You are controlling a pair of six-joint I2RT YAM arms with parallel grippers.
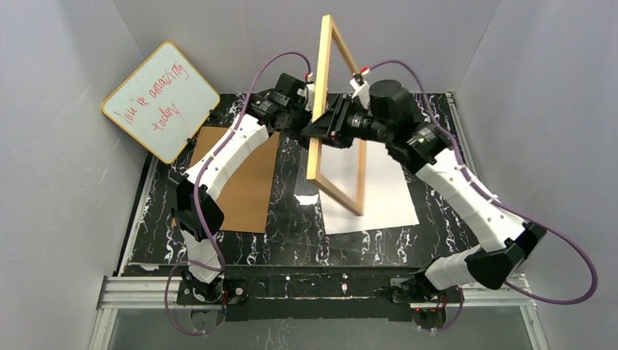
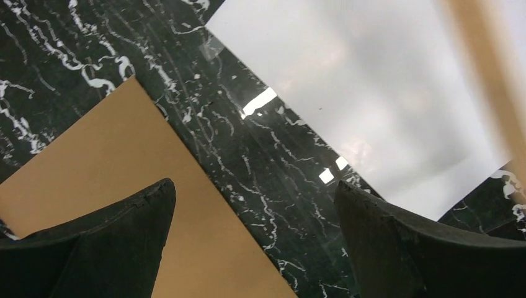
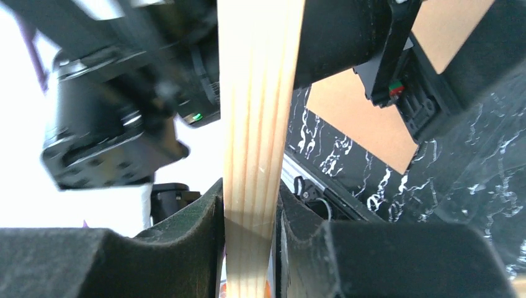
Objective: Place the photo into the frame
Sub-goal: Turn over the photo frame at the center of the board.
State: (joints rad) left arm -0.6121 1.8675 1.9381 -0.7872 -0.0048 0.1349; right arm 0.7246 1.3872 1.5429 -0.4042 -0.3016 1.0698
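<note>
View from above: the frame (image 1: 314, 157) stands upright in the air over the counter (image 1: 291, 233), between the two arms. The right pincer (image 1: 322, 130) holds one long rail. The left pincer (image 1: 306, 102) sits just beside the frame on the opposite side. The photo (image 1: 379, 197) lies flat on the counter, white back up, below and right of the frame. A brown backing board (image 1: 240, 182) lies flat to the left, apart from the photo. A whiteboard (image 1: 160, 102) leans in the far left corner; its red handwriting appears to read "You're amazing today". No brand marks are legible.

Left wrist view: the left pincer (image 2: 254, 192) is spread wide and holds nothing. The backing board (image 2: 93, 174) and the photo (image 2: 372, 93) lie below it.

Right wrist view: the right pincer (image 3: 251, 248) is pressed onto the frame (image 3: 260, 124), one pad on each face of the wooden rail.

Judged step: positioning the frame; the photo is not yet inserted. The next move probably calls for laying the frame flat, pane down, without letting the rail pivot. The free pincer can then lift the photo.
</note>
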